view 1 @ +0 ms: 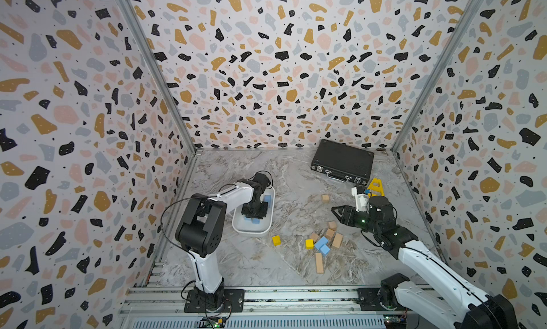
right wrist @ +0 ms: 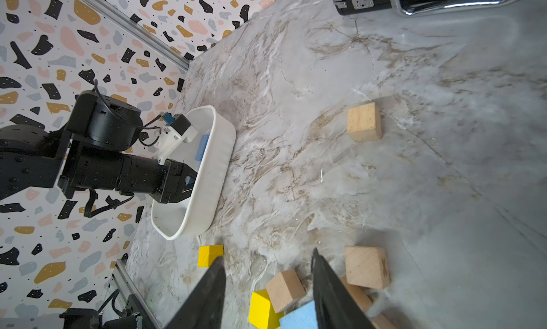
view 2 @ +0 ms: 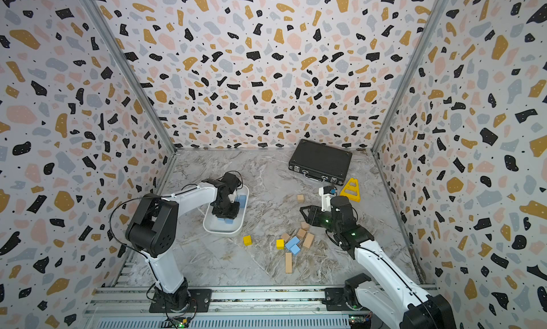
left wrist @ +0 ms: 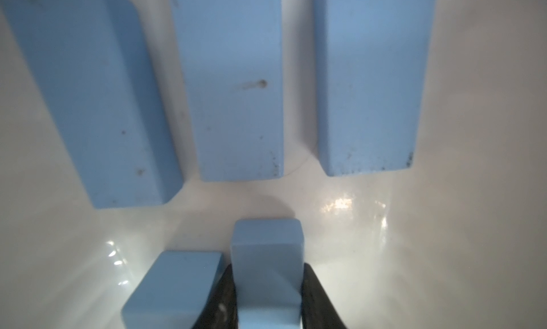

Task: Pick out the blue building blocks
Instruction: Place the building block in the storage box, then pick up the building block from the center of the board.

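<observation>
My left gripper (left wrist: 268, 268) is down inside the white tray (view 1: 251, 231), shut on a small blue building block (left wrist: 268, 253) that stands between its two black fingers. Beside it lies another blue block (left wrist: 174, 286), and three long ones (left wrist: 236, 84) lie side by side farther in. Two more blue blocks (view 1: 321, 242) (view 1: 325, 249) sit on the table among the loose pile. My right gripper (view 1: 336, 213) hovers just above that pile, open with nothing between its fingers (right wrist: 325, 283); a blue block's corner (right wrist: 299, 317) shows below them.
Tan wood blocks (view 1: 319, 262) (view 1: 325, 198) and two yellow cubes (view 1: 276, 240) (view 1: 309, 244) lie around the blue ones. A black case (view 1: 342, 161) rests at the back right, with a yellow triangular piece (view 1: 375, 188) in front of it.
</observation>
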You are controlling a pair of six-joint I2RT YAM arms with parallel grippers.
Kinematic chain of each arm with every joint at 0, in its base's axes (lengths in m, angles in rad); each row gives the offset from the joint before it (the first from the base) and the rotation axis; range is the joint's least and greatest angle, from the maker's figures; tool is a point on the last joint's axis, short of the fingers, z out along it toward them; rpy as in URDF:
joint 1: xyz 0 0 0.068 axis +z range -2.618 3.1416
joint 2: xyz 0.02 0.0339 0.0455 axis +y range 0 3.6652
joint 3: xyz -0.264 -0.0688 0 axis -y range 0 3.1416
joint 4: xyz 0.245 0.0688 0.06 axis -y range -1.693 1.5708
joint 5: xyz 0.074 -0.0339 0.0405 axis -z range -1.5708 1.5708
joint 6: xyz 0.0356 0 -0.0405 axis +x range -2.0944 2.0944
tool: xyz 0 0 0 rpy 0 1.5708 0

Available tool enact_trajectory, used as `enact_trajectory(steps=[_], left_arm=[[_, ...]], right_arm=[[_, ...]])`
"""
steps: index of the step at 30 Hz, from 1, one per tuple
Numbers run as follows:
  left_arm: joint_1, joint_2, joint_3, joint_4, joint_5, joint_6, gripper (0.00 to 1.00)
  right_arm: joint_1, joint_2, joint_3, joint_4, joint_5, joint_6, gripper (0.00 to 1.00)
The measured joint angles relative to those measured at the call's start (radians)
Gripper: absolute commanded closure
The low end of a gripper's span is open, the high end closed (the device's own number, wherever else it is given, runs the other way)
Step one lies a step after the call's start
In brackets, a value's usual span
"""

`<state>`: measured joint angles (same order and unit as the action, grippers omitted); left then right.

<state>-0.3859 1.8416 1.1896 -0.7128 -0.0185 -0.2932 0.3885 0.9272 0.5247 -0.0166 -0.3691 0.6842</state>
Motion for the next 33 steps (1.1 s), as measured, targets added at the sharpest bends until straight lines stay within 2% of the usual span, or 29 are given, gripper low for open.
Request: enact_trajectory(steps=[5, 16, 27, 33], left_arm=[[0.01, 0.0, 0.0, 0.0, 0.0, 0.001, 0.57], [0.016, -0.032, 0.002, -0.002, 0.01, 0.026, 0.54], [0.016, -0.257, 0.043, -0.003, 0.101, 0.185, 0.42], [0.016, -0.325, 0.017, 0.0, 0.131, 0.267, 0.41]], right_arm=[[0.0, 0.002, 0.0, 0.0, 0.0, 0.0, 0.5], [0.002, 0.017, 0.009, -0.033, 0.008, -0.019, 0.5], [0.01, 0.099, 0.176, -0.391, 0.076, -0.161, 0.5], [0.084, 0.185, 0.264, -0.634, 0.122, -0.225, 0.51]])
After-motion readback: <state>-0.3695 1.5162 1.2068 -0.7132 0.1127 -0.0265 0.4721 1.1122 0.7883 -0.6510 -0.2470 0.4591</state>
